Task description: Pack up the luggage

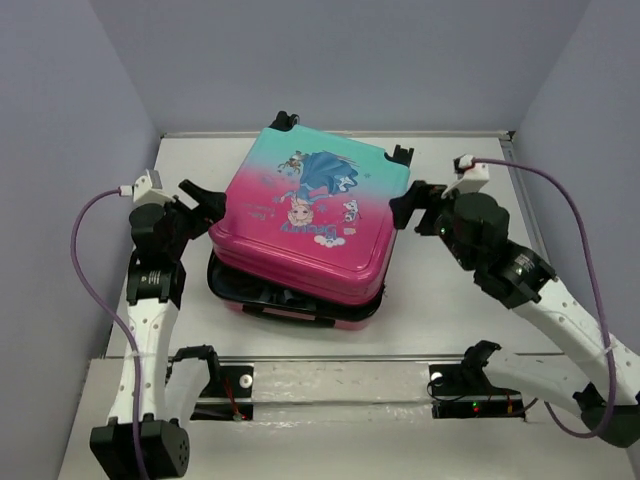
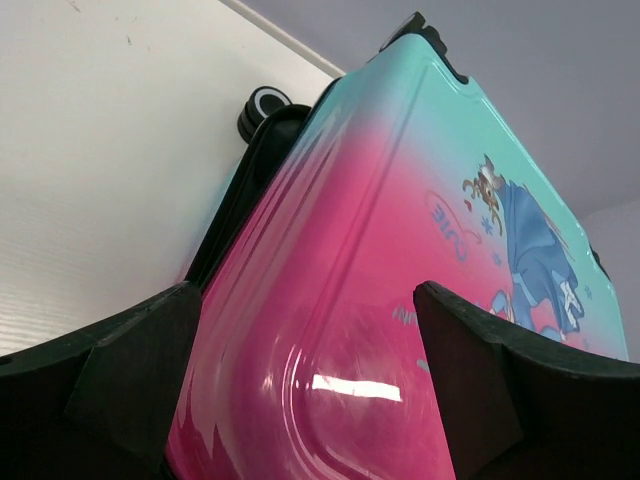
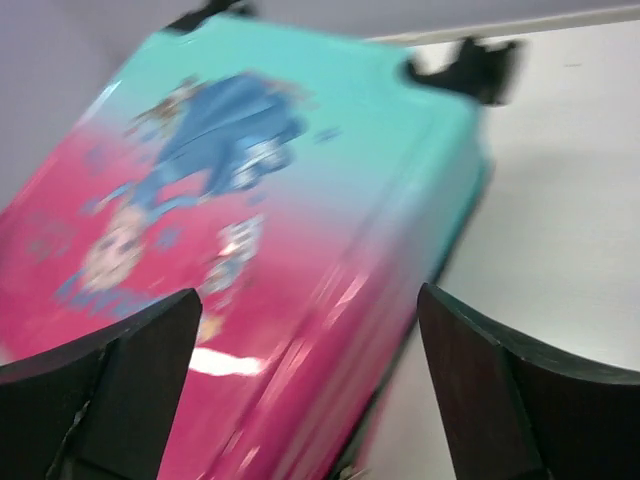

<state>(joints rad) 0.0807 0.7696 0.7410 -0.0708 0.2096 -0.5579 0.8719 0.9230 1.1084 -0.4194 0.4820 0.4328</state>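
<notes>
- From the overhead camera, the two arm bases [image 1: 140, 448] sit closest to me, behind a metal rail [image 1: 340, 385] at the near edge of the bench [image 1: 450, 310].
- The suitcase [image 1: 305, 215] lies flat in the middle of the bench, turned at an angle. Its teal end faces away from me and its pink end faces the rail.
- Its top shell sits skewed over the bottom shell [image 1: 285, 300], and a dark gap shows along the near side, so it is not fully closed.
- The left gripper [image 1: 205, 203] is at the suitcase's left corner with its fingers spread, holding nothing. I cannot tell whether it touches the shell.
- The right gripper [image 1: 412, 203] is just beside the right edge, also spread, and I can see no gap to the shell.
- A purple cable [image 1: 82, 265] loops out from the left wrist.
- On the left wrist camera, the left gripper [image 2: 307, 290] is released, and its two black fingers [image 2: 140, 360] frame the glossy pink side of the suitcase [image 2: 380, 230].
- A black wheel [image 2: 265, 105] shows at the far corner, above the white bench [image 2: 100, 150].
- The right wrist picture is blurred. The right gripper [image 3: 310, 295] is wide apart and empty, looking down on the printed lid of the suitcase [image 3: 250, 170].
- A black wheel bracket [image 3: 475, 65] sticks out at the teal end, with the bench [image 3: 560, 220] to the right.
</notes>
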